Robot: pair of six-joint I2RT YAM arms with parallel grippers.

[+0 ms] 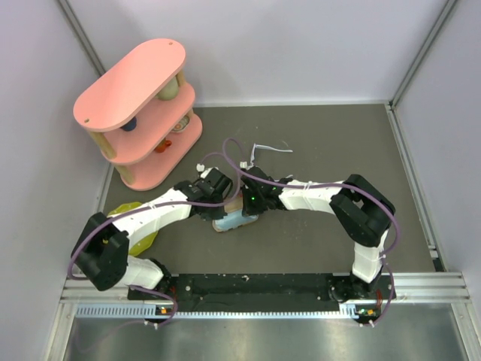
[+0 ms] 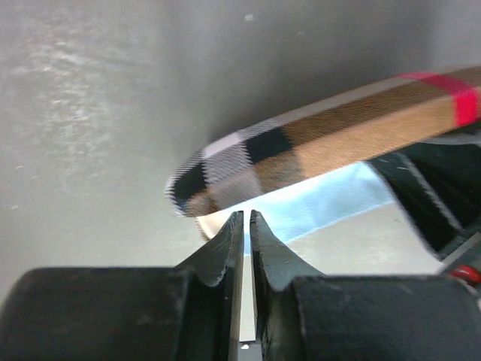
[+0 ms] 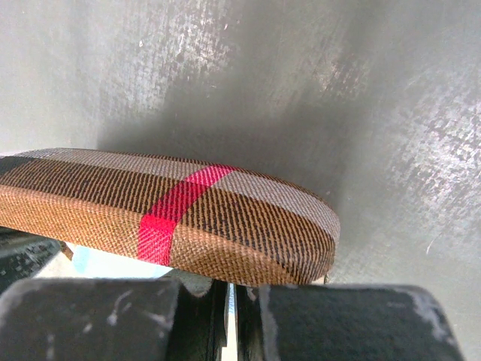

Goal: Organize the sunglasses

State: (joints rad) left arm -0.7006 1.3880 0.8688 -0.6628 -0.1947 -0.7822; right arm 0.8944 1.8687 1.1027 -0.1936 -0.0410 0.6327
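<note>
We are bending our left arm (image 1: 150, 214) and right arm (image 1: 316, 194) toward the frame's middle. The left gripper (image 2: 246, 216) is showing a thin slit, and the right gripper (image 3: 231, 286) is pressing its fingers together.

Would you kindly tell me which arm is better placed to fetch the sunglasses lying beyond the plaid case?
Right, probably. In the top view the sunglasses lie beyond the plaid case and slightly to its right, nearer the right arm's wrist. Both the right tool and the left tool sit closed at the case.

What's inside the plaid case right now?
A light blue cloth shows inside the open plaid case. How far it runs inside is covered by the case. The sunglasses lie apart on the table, not inside it.
</note>
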